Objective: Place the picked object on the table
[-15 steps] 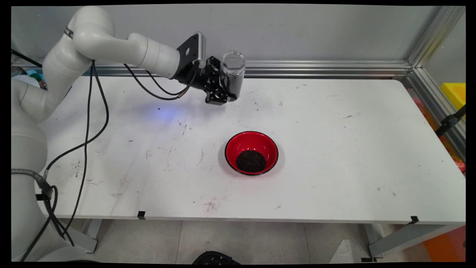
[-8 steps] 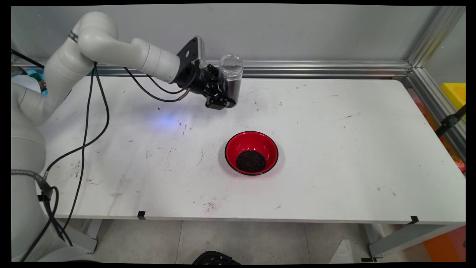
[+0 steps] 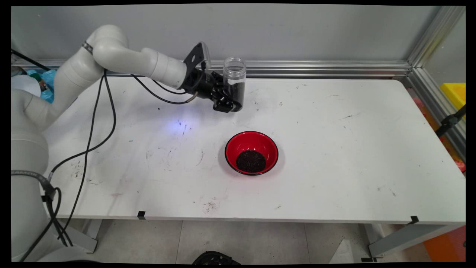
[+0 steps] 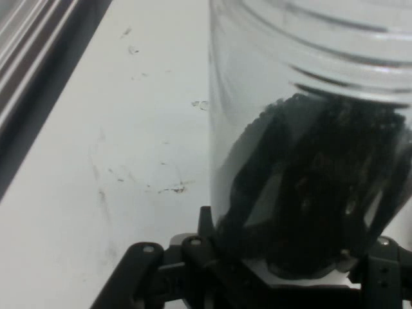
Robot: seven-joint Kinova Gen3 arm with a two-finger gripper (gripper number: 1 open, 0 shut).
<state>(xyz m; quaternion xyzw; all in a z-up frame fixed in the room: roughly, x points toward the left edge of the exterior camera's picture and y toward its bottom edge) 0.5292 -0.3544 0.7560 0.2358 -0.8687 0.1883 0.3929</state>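
The hand [image 3: 231, 101] is clamped on the lower part of a clear jar [image 3: 234, 80], which is held upright with its mouth open at the top. In the hand view the jar [image 4: 309, 141] fills the frame right against the linkage, its lower half dark with black granules [image 4: 315, 193] and its upper half clear. Whether the jar's base touches the surface [image 3: 334, 149] or hangs just above it cannot be told from either view.

Taking the red bowl [image 3: 251, 152] as the landmark, the jar is behind it, toward the back wall and a little toward the arm's side, well apart from the rim. The bowl sits alone near the middle of the surface, with a round heap of the same dark granules [image 3: 251, 161] in its bottom.

As a judgement only: with granules lying both in the bowl and in the jar, and the jar upright away from the bowl, a pour looks done and the jar not yet let go.
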